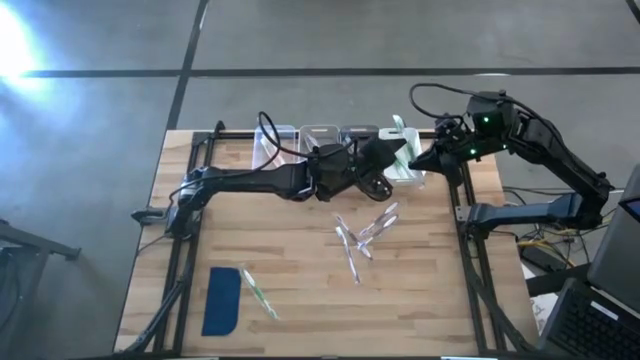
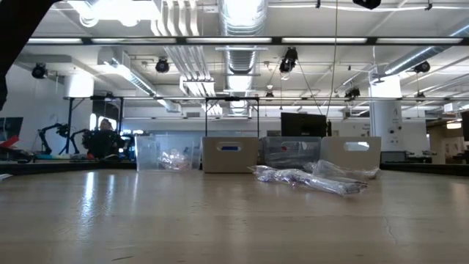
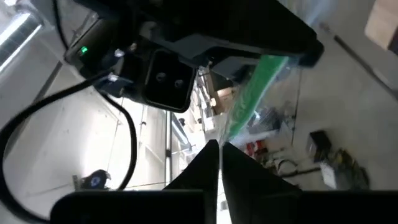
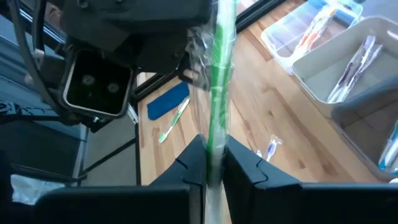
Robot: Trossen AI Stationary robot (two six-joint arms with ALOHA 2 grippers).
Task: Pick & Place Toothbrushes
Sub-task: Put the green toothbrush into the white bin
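Note:
A green toothbrush in a clear wrapper (image 4: pixel 219 68) hangs in the air above the far right of the table, spanning between my two grippers. My left gripper (image 3: pixel 217 163) is shut on one end and my right gripper (image 4: pixel 213 163) is shut on the other. In the high view they meet near the white bin, left gripper (image 1: pixel 396 150) beside right gripper (image 1: pixel 420 156). A loose pile of wrapped toothbrushes (image 1: pixel 362 235) lies flat on the wood right of centre, also in the low view (image 2: pixel 308 178). One green toothbrush (image 1: pixel 258 293) lies beside the blue pad (image 1: pixel 222 300). My left gripper pinches one end of the wrapped toothbrush (image 3: pixel 221 144) between its two shut fingers. The toothbrush runs on from the fingertips to the other gripper, lifted clear of the table. My right gripper pinches the other end of the same toothbrush (image 4: pixel 215 140) between its two fingers, which lie along it. The green handle stands out past the fingertips toward my left gripper, clear of the table and bins.
A row of small bins stands along the far edge: clear ones (image 1: pixel 275 142) (image 1: pixel 320 135) and a white one (image 1: pixel 405 168) under the grippers. In the right wrist view a clear bin (image 4: pixel 311 28) and a grey bin (image 4: pixel 357 62) hold toothbrushes. Bare wood lies near the front.

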